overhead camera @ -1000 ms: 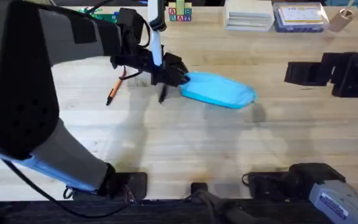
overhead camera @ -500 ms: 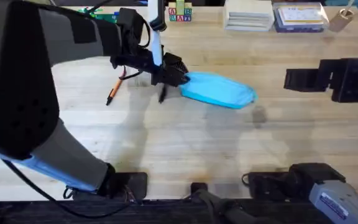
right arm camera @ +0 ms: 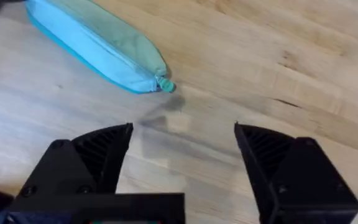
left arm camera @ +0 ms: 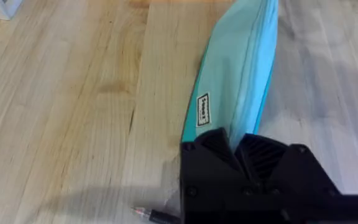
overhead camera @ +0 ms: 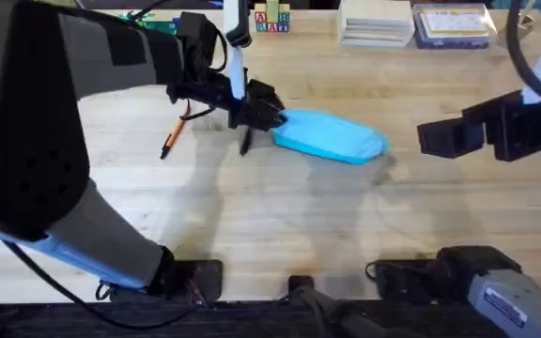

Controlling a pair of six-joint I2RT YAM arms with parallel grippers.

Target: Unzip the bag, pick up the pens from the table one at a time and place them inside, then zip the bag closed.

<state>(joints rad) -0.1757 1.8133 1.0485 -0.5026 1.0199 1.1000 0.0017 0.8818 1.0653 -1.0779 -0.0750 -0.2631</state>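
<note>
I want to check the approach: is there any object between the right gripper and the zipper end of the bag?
Nothing visible. The right gripper is open, and only bare table lies between it and the bag.

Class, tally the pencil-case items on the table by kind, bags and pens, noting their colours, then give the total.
Bags: 1, the light blue bag.
Pens: 2, the orange pen and the black pen.
Total: 3.
</note>
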